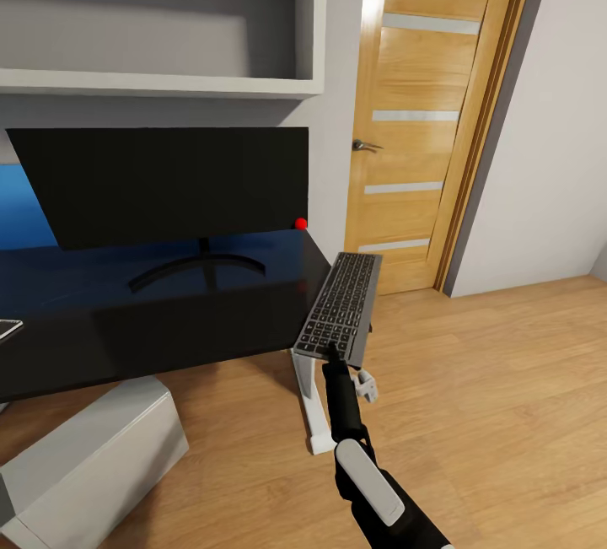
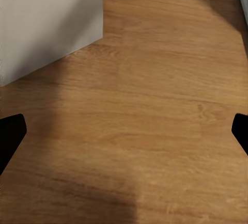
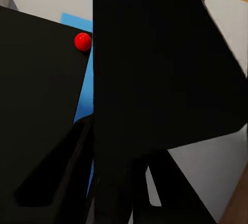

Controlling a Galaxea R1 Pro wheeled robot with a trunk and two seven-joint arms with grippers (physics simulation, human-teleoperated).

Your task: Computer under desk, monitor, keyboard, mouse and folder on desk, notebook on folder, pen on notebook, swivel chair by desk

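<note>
While the computer (image 1: 84, 465) lies low at the lower left of the head view on the wood floor (image 1: 506, 406), beneath the black tabletop (image 1: 169, 313), the monitor (image 1: 169, 186) stands on that tabletop at centre left, its red dot (image 1: 300, 223) at the lower right corner. Right of it, the keyboard (image 1: 341, 306) hangs past the tabletop's right edge, pinched at its near end by the right gripper (image 1: 337, 355). In the left wrist view, the left gripper (image 2: 124, 131) has its fingers (image 2: 10, 131) spread wide over bare floor.
</note>
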